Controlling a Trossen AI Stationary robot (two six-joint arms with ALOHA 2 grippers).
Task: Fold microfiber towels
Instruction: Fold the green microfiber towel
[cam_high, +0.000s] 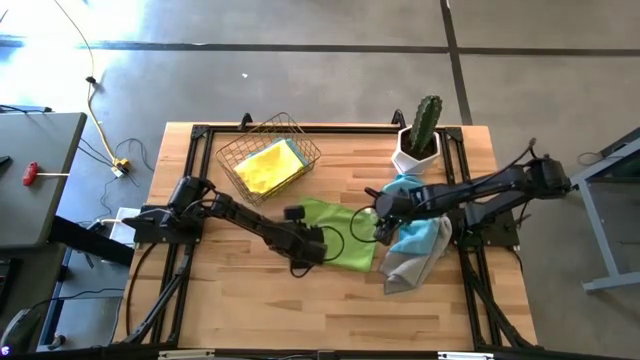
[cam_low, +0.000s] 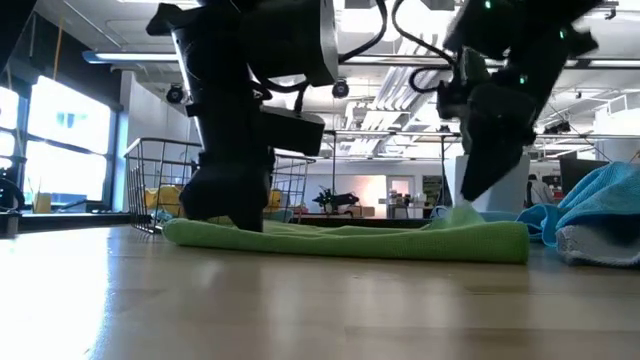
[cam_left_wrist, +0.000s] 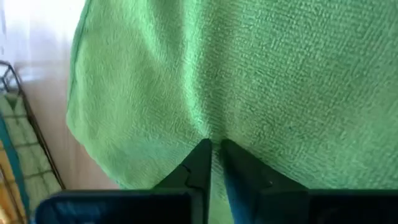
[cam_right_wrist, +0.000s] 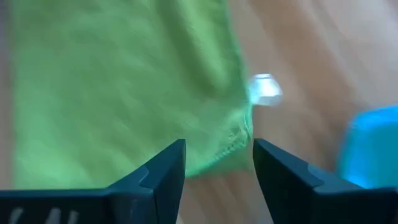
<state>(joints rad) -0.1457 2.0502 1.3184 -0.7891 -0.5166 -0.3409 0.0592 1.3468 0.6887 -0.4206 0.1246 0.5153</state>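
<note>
Left pincer (cam_left_wrist: 211, 149) pressed together on flat lime green microfiber towel (cam_high: 340, 235), right pincer (cam_right_wrist: 217, 165) spread over its edge, wooden bench (cam_high: 260, 300) beneath.

High view: overhead, straight down, far enough to take in the whole tabletop (cam_high: 250, 290) and both arms. Low view: at tabletop height, level across the wood toward the room behind, close to the green towel (cam_low: 350, 240). Left wrist view: pressed near the same green towel, past its own pincer (cam_left_wrist: 213, 148). Right wrist view: close over the towel's edge, past its pincer (cam_right_wrist: 217, 163). All four share that green towel.
</note>
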